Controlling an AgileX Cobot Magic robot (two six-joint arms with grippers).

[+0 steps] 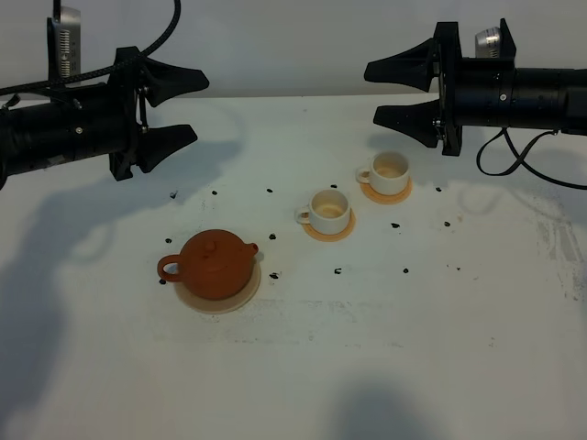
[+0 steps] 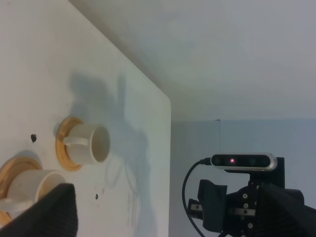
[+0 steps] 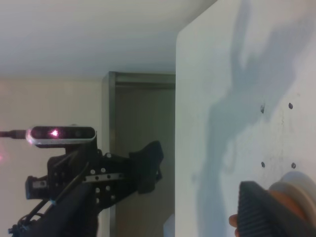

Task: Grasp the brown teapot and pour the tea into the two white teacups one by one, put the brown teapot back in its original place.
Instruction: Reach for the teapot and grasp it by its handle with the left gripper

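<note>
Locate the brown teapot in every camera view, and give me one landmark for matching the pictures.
Exterior high: the brown teapot sits on the pale round coaster, left of centre on the table.
Left wrist: not in it.
Right wrist: only a brown sliver shows, against the coaster.
Shared landmark: the white table, whose surface and edge appear in all three views.

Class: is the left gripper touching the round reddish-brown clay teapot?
Apart. Exterior high view: the open left gripper is clear of the reddish-brown clay teapot, table visible between.
</note>
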